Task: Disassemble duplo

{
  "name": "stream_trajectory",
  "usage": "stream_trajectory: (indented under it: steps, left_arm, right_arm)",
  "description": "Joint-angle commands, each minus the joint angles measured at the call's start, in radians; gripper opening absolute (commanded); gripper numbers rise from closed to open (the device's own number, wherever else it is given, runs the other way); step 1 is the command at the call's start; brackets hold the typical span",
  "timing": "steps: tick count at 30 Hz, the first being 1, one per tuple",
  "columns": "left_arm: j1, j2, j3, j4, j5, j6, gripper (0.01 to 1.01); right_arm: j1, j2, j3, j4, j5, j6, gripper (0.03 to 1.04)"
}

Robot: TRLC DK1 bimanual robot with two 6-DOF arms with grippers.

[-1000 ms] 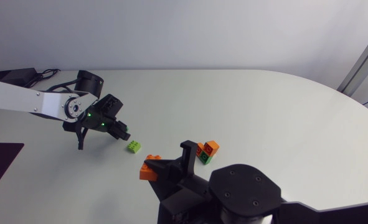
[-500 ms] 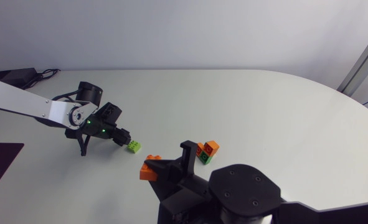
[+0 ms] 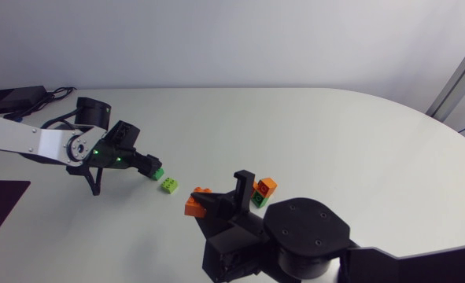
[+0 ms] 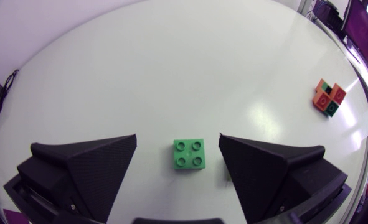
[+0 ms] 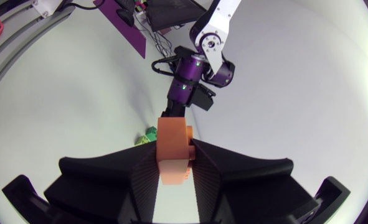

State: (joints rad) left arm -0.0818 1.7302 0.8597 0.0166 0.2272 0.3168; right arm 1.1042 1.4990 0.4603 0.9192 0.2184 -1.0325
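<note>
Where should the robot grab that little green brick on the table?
By its two smooth side walls, coming down from above. The green brick lies flat, bumps up, with nothing touching it, and the open left hand has one finger to each side of it.

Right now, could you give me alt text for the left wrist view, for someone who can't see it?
A green four-stud brick lies on the white table between the open black fingers of the left gripper, touching neither. Farther ahead sits a small cluster of orange, red and green bricks.
</note>
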Motion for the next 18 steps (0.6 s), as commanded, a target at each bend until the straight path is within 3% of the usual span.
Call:
stream_trajectory:
  steps: [1, 8, 14, 18]
  left_arm:
    - [0.007, -0.081, -0.050, 0.032, 0.054, -0.031, 0.962]
    - [0.008, -0.166, -0.114, 0.098, 0.120, -0.030, 0.962]
    - [0.010, -0.173, -0.116, 0.106, 0.120, -0.027, 0.962]
    - [0.007, -0.175, -0.125, 0.117, 0.120, -0.018, 0.962]
  right_arm:
    - [-0.017, 0.021, 0.023, 0.006, 0.016, 0.019, 0.21]
    - [-0.066, 0.038, 0.064, -0.006, 0.019, 0.080, 0.21]
    - [-0.107, 0.262, 0.182, -0.025, 0.151, 0.032, 0.21]
    - [-0.126, 0.339, 0.235, -0.033, 0.164, 0.043, 0.21]
